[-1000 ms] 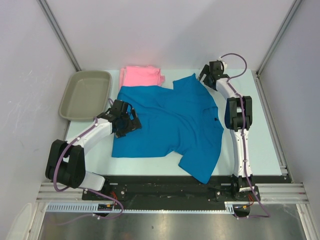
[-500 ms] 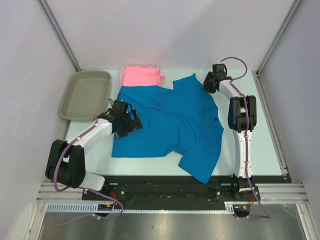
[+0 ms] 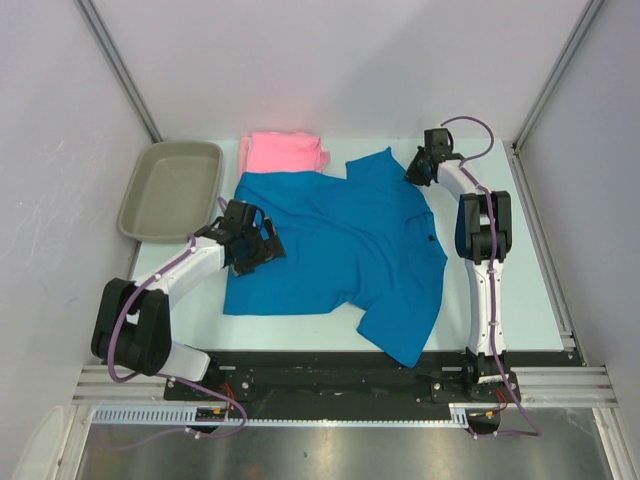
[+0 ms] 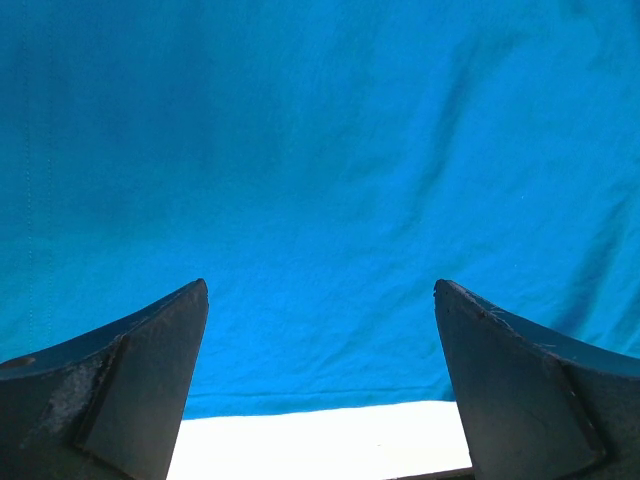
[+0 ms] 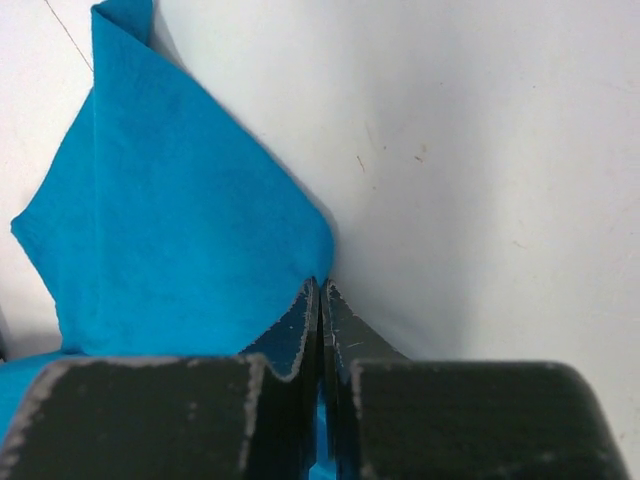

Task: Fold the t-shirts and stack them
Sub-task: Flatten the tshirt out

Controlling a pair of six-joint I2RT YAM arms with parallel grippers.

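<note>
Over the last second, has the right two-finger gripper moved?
Yes. The right gripper shifted slightly nearward, away from the far edge of the pale table, and shut on the shoulder edge of the bright blue cloth t-shirt.

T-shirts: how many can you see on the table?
2. The blue t-shirt lies spread out in the middle of the table. The pink t-shirt sits folded at the far edge, partly under the blue one. Another could be hidden underneath.
</note>
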